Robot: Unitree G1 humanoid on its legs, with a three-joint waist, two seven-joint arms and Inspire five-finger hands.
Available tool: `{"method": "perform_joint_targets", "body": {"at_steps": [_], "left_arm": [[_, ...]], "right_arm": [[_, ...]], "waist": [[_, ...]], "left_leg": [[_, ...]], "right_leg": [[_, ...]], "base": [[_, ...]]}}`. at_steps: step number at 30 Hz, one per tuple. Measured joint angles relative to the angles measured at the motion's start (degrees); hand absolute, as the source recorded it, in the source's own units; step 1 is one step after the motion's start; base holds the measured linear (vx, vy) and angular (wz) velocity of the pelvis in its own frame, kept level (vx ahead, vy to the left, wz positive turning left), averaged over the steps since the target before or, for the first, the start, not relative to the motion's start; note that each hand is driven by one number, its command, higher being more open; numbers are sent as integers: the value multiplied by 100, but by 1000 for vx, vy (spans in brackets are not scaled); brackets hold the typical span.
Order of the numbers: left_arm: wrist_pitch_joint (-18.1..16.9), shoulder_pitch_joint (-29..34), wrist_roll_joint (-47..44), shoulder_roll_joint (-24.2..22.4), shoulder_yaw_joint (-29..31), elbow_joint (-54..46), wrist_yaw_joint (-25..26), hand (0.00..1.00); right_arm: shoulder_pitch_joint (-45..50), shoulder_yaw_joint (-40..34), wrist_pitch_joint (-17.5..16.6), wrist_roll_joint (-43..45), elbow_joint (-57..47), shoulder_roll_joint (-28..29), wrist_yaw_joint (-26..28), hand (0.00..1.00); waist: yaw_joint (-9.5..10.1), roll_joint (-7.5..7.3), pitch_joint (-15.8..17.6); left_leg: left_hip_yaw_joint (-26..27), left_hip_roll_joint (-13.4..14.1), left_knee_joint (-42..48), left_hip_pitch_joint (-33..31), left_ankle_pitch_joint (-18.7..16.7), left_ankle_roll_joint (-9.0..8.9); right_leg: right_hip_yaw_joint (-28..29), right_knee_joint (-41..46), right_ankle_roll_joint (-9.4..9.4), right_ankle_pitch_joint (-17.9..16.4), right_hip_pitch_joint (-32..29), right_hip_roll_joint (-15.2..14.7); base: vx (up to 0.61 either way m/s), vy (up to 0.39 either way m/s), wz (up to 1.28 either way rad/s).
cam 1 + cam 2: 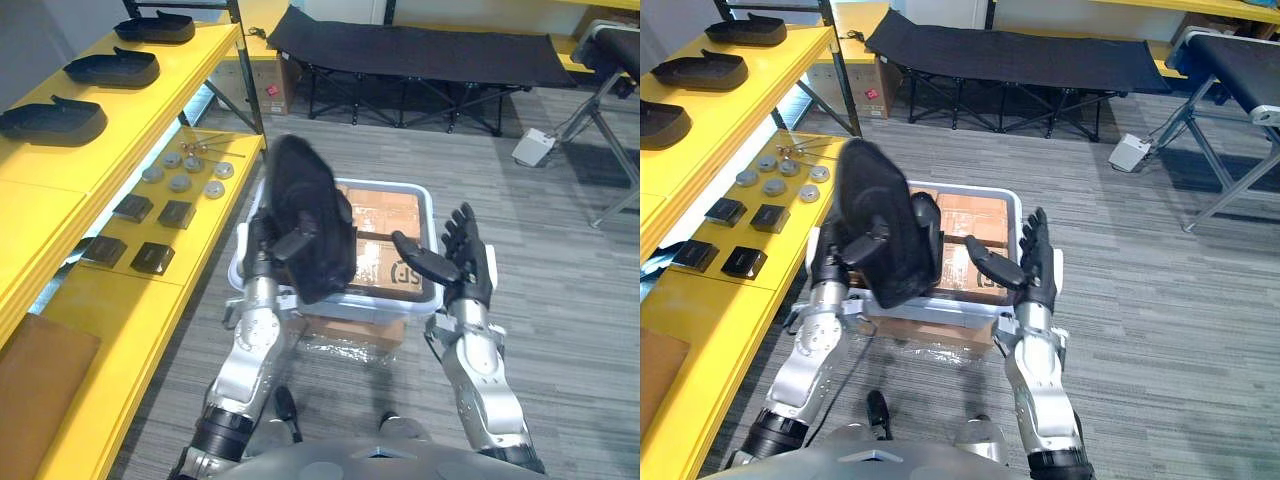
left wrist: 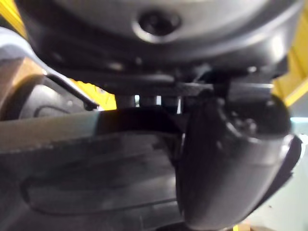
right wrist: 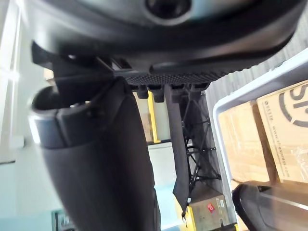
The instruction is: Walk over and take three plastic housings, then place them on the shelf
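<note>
Black housing [image 1: 315,215] hides left hand [image 1: 298,244] fingers, thumb clamps it | right hand [image 1: 468,262] fingers spread | grey floor [image 1: 520,220], yellow shelf [image 1: 170,100]

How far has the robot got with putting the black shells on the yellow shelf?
Three black plastic housings already lie in a row on the yellow top shelf. The left hand grips one more black housing, lifted above the pale plastic bin; the right hand is open beside it. Left: carrying that one to the shelf and setting it down.
</note>
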Motion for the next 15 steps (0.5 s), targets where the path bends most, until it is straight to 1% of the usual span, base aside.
{"method": "perform_joint_targets", "body": {"at_steps": [1, 2, 3, 4, 5, 7, 12, 15], "left_arm": [[-49, 57, -2, 12, 54, -26, 0, 0], [-193, 161, -6, 49, 111, -61, -31, 0], [-357, 308, -7, 54, 157, -158, -75, 0], [-417, 379, -11, 51, 168, -224, -97, 0], [-597, 548, -32, 60, 175, -402, -249, 0], [-732, 656, -40, 79, 166, -581, -390, 0], [-881, 726, -57, 164, 175, -775, -606, 0], [-881, 749, -124, 169, 189, -782, -704, 0]], "right_arm": [[104, -39, -64, 64, 0, 5, 38, 100], [297, -132, -157, 153, 2, 21, 131, 100], [438, -208, -176, 152, 5, 25, 194, 100], [492, -254, -179, 151, 17, 29, 232, 100], [667, -425, -209, 152, 84, 41, 391, 100], [769, -574, -283, 147, 252, 50, 485, 100], [895, -743, -293, 130, 377, 83, 539, 100], [886, -723, -293, 28, 378, 82, 554, 100]], "waist": [[-3, 0, 0], [-3, 1, 0], [-1, 2, -1], [-2, 3, -2], [-16, 7, -5], [-37, 10, -7], [-140, 97, -60], [-120, 144, -89]], "left_leg": [[9, 1, 0, 0, -6, -2], [39, 5, 0, 0, -18, -5], [92, 10, 0, 0, -33, -8], [115, 12, 0, 0, -39, -8], [143, 10, 0, 0, -50, -10], [149, 12, 1, 1, -50, -11], [151, 18, 0, 9, -57, -20], [139, 20, -1, 11, -57, -20]], "right_leg": [[9, 0, -2, -1, -5, 0], [39, 3, -5, -3, -24, 0], [92, 9, -8, -5, -61, -1], [116, 11, -8, -5, -75, -1], [134, 12, -8, -5, -86, -5], [137, 12, -9, -5, -90, -5], [138, 12, -17, -17, -92, -3], [130, 10, -19, -32, -92, -2]], "base": [[29, 5, -8], [29, 7, -14], [28, 10, -17], [35, 12, -18], [30, 10, -9], [17, 5, -3], [0, 0, 0], [0, 3, 1]]}}
